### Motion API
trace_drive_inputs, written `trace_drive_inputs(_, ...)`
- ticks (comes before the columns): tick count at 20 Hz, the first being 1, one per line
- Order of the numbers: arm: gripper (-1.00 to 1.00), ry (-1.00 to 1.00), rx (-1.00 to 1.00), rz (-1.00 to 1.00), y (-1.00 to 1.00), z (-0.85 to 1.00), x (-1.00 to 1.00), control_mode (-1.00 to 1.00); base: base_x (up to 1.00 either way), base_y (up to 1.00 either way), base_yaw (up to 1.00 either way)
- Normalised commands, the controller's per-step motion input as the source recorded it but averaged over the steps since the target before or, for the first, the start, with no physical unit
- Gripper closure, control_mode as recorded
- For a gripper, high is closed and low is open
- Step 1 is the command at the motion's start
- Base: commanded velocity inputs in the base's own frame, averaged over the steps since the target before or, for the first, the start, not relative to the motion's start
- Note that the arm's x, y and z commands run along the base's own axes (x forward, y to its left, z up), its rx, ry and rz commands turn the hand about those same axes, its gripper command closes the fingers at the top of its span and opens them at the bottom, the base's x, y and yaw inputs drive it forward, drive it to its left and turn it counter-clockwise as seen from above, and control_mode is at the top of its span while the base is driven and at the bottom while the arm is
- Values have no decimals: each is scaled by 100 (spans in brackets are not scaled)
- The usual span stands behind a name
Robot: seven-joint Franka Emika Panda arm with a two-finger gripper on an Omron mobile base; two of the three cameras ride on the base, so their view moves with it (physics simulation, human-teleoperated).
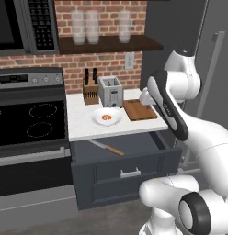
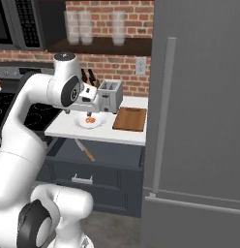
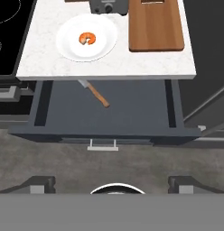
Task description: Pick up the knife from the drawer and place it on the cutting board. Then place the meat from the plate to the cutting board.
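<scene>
Knife (image 3: pixel 94 93), silver-bladed with brown wooden handle, lies partly under the white counter (image 3: pixel 109 67) edge; the hand (image 3: pixel 112 182), fingers apart, risks striking it.

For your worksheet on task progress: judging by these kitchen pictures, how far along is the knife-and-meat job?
Done: the drawer stands open. In hand: nothing; the pincer is open, above the drawer. Left: the knife lies in the drawer, the meat sits on the plate, and the cutting board is bare.
</scene>
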Motion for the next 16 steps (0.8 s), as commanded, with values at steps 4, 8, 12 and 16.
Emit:
trace_drive_inputs(4, -100, 0, 0, 0, 0, 0, 0, 100, 18, 0, 0)
trace_drive_inputs(8, -100, 0, 0, 0, 0, 0, 0, 100, 30, 0, 0)
trace_drive_inputs(12, -100, 0, 0, 0, 0, 0, 0, 100, 40, 0, 0)
trace_drive_inputs(16, -100, 0, 0, 0, 0, 0, 0, 100, 24, 0, 0)
